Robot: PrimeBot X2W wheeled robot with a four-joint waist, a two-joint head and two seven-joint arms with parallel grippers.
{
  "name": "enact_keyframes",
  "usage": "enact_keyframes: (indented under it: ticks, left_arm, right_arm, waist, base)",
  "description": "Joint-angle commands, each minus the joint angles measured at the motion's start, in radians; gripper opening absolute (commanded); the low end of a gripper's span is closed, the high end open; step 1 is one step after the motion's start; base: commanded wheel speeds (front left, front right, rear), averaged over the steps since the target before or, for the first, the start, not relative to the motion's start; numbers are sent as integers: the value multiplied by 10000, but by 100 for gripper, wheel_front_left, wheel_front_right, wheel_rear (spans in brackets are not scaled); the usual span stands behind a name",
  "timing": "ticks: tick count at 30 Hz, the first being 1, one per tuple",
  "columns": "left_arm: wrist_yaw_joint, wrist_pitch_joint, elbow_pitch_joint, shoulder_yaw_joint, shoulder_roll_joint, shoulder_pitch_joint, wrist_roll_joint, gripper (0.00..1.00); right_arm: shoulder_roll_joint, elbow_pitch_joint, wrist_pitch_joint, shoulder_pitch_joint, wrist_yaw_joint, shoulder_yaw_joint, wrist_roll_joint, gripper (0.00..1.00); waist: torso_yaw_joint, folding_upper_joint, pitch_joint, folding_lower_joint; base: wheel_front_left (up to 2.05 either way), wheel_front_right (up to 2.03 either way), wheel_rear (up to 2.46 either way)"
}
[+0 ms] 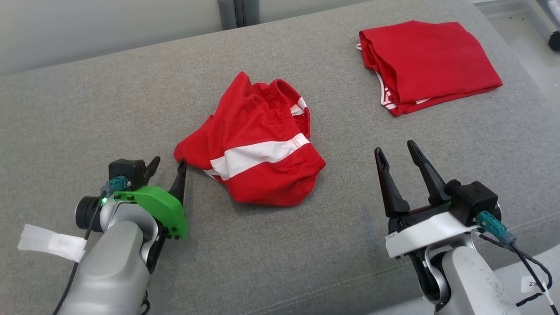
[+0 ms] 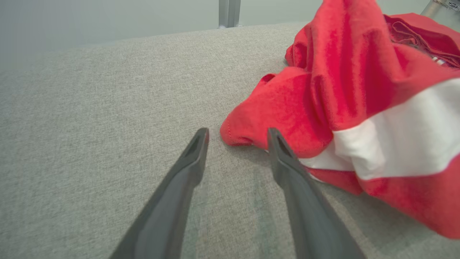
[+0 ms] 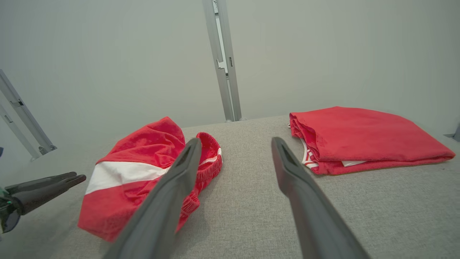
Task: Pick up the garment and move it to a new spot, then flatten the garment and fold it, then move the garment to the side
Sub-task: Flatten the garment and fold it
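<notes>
Lying crumpled in the middle of the grey cushion (image 1: 306, 253), the red garment (image 1: 258, 148) shows a white band across its near side. At its left corner sits the left gripper (image 1: 168, 162), fingers apart, with the cloth's tip just at the gap between them, not clamped. To the near right the right gripper (image 1: 394, 147) hovers, fingers spread wide and holding nothing. A folded red garment (image 1: 431, 65) lies at the far right.

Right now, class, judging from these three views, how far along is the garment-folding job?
Done: one red garment lies folded at the far right. In hand: the left jaws stand open at a corner of the crumpled shorts, not gripping; right jaws open, apart. Left: lifting, moving, flattening, folding, setting aside.
</notes>
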Motion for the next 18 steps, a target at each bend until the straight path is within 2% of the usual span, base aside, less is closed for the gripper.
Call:
enact_keyframes:
  ticks: [1, 18]
  left_arm:
    - [-13, -4, 15, -63, 125, -184, -99, 100]
    - [-14, -4, 479, -788, 362, -741, -586, 100]
  right_arm:
    - [-30, 29, -40, 14, 0, -22, -97, 100]
    - [-30, -79, -41, -108, 0, 2, 9, 100]
  waist:
    - [-75, 0, 40, -1]
    - [-491, 0, 379, -1]
  base:
    - [0, 0, 0]
    - [0, 0, 0]
